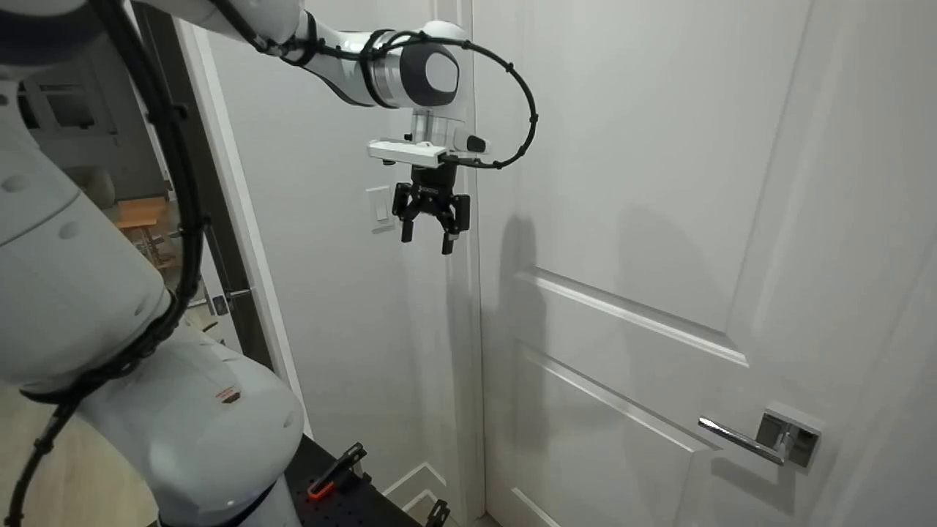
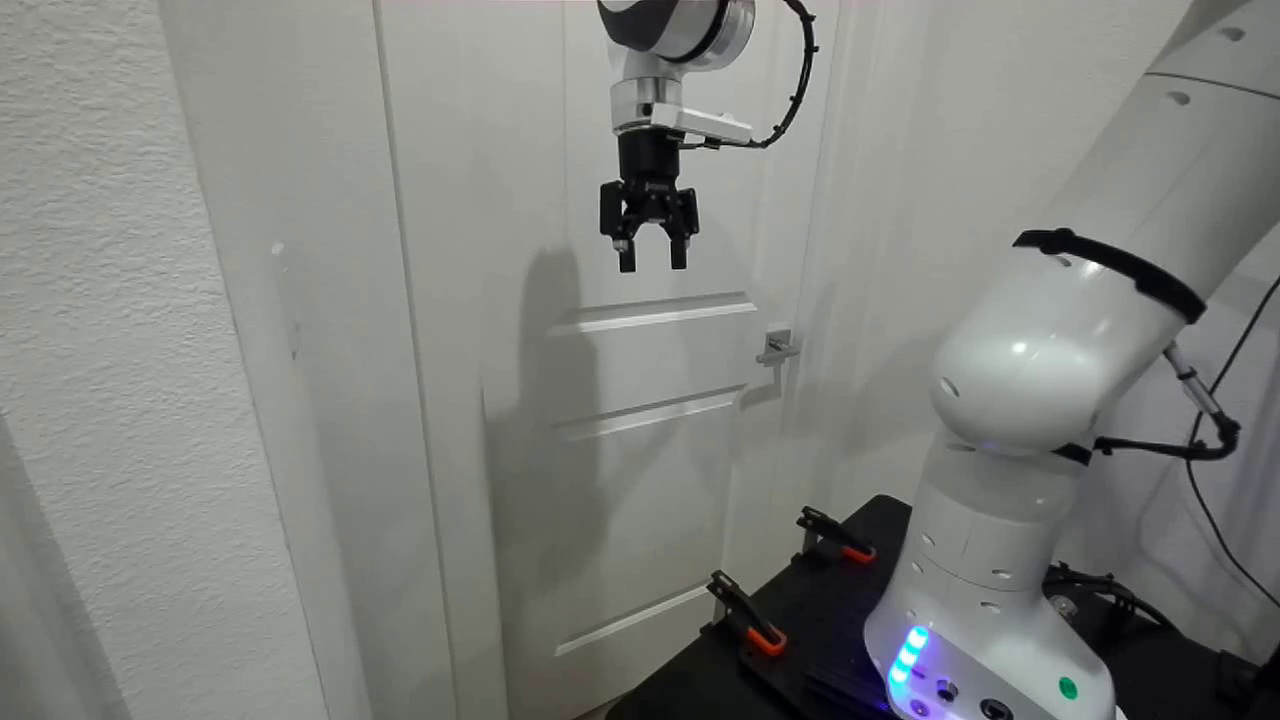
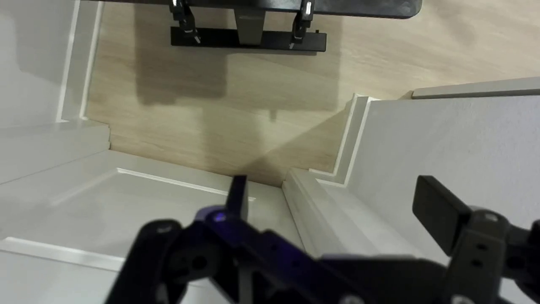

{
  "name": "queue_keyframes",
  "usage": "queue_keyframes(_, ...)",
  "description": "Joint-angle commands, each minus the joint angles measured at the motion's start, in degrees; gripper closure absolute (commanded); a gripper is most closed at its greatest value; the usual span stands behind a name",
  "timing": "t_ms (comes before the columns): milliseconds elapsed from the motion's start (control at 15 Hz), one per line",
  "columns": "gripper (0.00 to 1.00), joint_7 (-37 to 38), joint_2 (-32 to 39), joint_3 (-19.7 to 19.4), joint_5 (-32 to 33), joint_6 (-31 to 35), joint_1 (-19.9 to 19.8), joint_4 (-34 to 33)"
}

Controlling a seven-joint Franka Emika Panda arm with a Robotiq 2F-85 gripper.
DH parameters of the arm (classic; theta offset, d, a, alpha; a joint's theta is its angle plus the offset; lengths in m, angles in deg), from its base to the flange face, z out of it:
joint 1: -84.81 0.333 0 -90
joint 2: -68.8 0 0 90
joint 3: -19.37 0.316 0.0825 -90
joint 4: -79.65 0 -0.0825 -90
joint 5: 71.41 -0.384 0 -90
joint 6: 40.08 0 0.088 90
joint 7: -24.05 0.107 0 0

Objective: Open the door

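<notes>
Black table [image 2: 825, 605] with white arm base [image 2: 1000, 630], two clamps [image 2: 748, 613] at its edge

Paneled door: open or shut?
Looks shut: in the wrist view the door meets its frame along both side edges, with no visible gap. Whether it's latched, cannot tell.

The white panelled door [image 2: 640, 500] looks closed, its silver lever handle [image 2: 778, 354] set near one edge. In front of the door's upper panel hangs the gripper [image 2: 653, 260], fingers [image 2: 679, 253] pointing down and spread apart, away from the lever handle. A shadow [image 2: 560, 400] falls along the door on the side farther from the handle. Before the door, toward its handle side, the robot's base [image 2: 1000, 560] stands on a black table [image 2: 820, 610], a blue light strip [image 2: 908, 655] glowing; two black-and-orange clamps [image 2: 745, 610] sit along the table edge facing the door.
</notes>
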Motion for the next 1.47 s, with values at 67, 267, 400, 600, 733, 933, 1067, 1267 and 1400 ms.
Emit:
queue_keyframes(67, 0.00, 7.5, 2.1, 1.3, 0.9, 0.3, -1.8, -2.4)
queue_keyframes(267, 0.00, 16.1, 4.1, 1.8, 1.8, 0.4, -3.1, -4.1)
queue_keyframes(400, 0.00, 21.5, 5.7, 2.0, 2.8, 0.0, -3.9, -5.6)
queue_keyframes(600, 0.00, 29.0, 7.9, 1.9, 3.9, -0.3, -4.9, -7.6)
queue_keyframes(733, 0.00, 33.2, 9.2, 1.6, 4.7, -0.8, -5.4, -8.8)
queue_keyframes(933, 0.00, 38.6, 11.3, 0.8, 5.4, -0.8, -6.4, -10.4)
queue_keyframes(1067, 0.00, 41.9, 12.5, 0.2, 6.1, -0.4, -7.0, -11.4)
queue_keyframes(1267, 0.00, 46.4, 14.3, -0.9, 7.4, 0.4, -7.9, -12.6)
queue_keyframes(1400, 0.00, 48.9, 15.5, -1.8, 8.4, 1.0, -8.3, -13.2)
